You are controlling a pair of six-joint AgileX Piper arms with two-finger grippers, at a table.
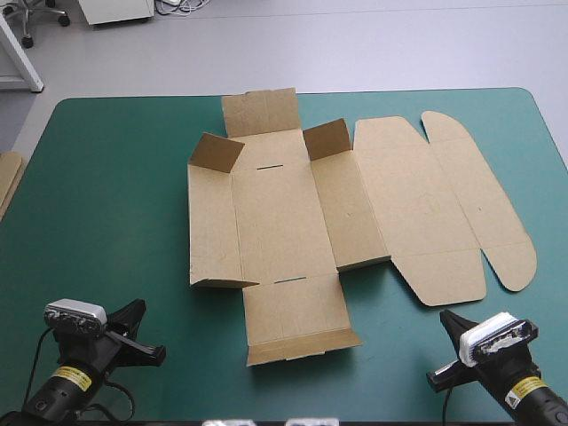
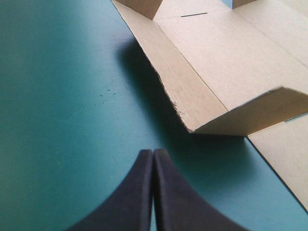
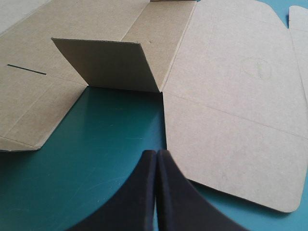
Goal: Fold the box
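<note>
Brown box [image 1: 275, 213] laid open across the middle of the teal-green table [image 1: 106, 177], mostly flat. Two small corner flaps raised on the side toward the table's far edge. Two more lifted on the side toward the table's near edge, one showing in each wrist view. Wide lid panel with rounded ears flat toward the table's right edge. Front panel stretched toward the table's near edge, its last strip slightly lifted. By the table's near left corner, the left tool [image 1: 138, 306], black fingers pressed together into one point, gripping nothing, apart from the box. By the table's near right corner, the right tool [image 1: 445, 313], likewise pressed together and empty, just beside the lid panel's near edge. At the table's left edge, a strip of more brown board [image 1: 7, 182].
</note>
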